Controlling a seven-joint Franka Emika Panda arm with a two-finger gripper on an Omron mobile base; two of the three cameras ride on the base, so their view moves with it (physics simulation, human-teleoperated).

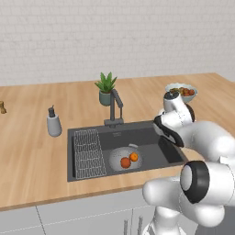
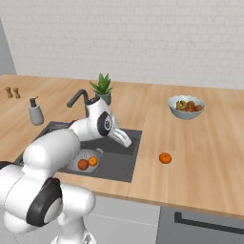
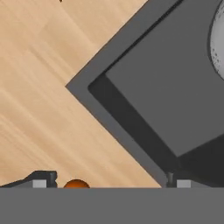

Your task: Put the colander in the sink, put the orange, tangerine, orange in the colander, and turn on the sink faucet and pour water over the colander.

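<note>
Above the sink (image 3: 109, 127) corner, the tool (image 3: 109, 181) gapes wide, empty, orange (image 3: 76, 183) between its tips.

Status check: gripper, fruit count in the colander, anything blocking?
Gripper open, empty, over sink corner. Colander in sink, two fruits in; third orange on counter. Nothing blocking.

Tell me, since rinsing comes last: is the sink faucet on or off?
Off. No water stream falls from the sink faucet toward the colander in the sink in either base view.
</note>
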